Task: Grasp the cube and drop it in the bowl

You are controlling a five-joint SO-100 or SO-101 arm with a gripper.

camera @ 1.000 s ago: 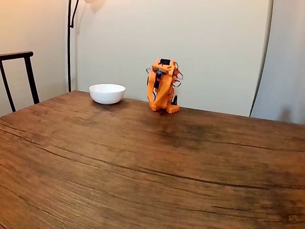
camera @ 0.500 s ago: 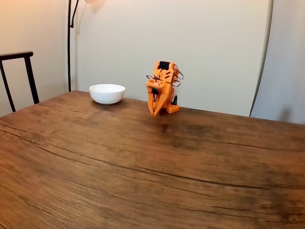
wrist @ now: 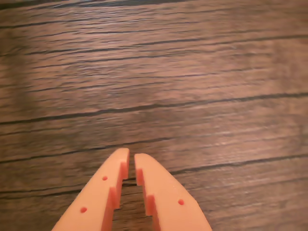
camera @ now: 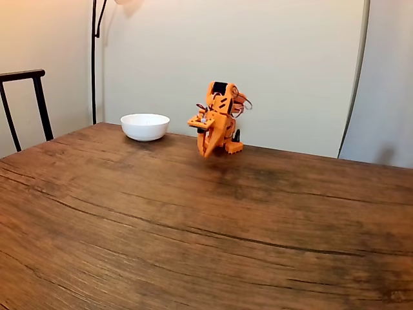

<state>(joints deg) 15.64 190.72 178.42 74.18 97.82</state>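
The white bowl (camera: 145, 126) stands near the far edge of the wooden table (camera: 193, 219), left of the orange arm (camera: 219, 116) in the fixed view. My gripper (camera: 204, 154) points down and forward just above the table, to the right of the bowl. In the wrist view the gripper (wrist: 131, 156) enters from the bottom edge, its two orange fingers (wrist: 103, 192) nearly touching, with nothing between them and only bare wood below. The cube is out of view.
A dark chair back (camera: 22, 97) stands at the table's left end. A thin black lamp pole (camera: 94, 58) rises behind the bowl. A plain wall lies close behind the arm.
The arm has unfolded from its tucked pose; the gripper has swung forward and to the left, away from the base, tip lowered toward the table.
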